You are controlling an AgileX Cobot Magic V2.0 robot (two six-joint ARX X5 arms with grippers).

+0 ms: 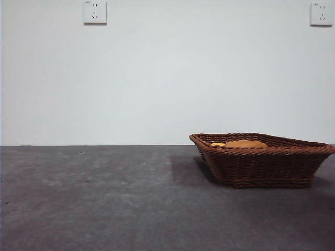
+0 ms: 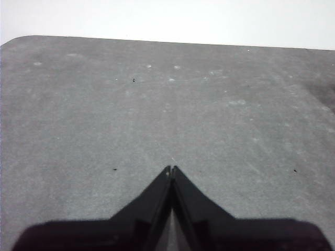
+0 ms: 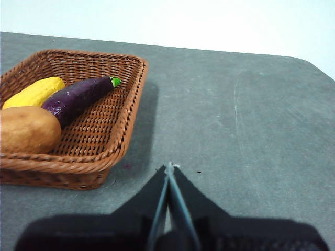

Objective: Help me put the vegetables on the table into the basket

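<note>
Table: the dark grey matte table point(image 1: 94, 198) spans the front view, marked with faint pale scuffs, and runs back to a white wall.
Wall: two white power sockets point(image 1: 95, 11) sit high on it, one near each top corner.
Basket: the brown woven wicker basket point(image 1: 261, 167) stands on the table, with flared sides and a braided rim; the right wrist view shows it point(image 3: 118, 123) just beside that arm's gripper.
Potato: the tan-brown potato point(image 3: 26, 129) lies inside the basket, against the near wall; in the front view its top point(image 1: 246, 143) shows just over the rim.
Eggplant: the dark purple eggplant point(image 3: 78, 97) with a green stem tip lies in the basket between potato and corn, touching the potato.
Corn: the yellow corn cob point(image 3: 34, 92) lies in the basket beside the eggplant.
Left gripper: the left gripper point(image 2: 171, 170) hangs over bare table, jaws pressed together, holding nothing.
Right gripper: the right gripper point(image 3: 169, 167) hangs over the table next to the basket, jaws closed tip to tip, empty.
</note>
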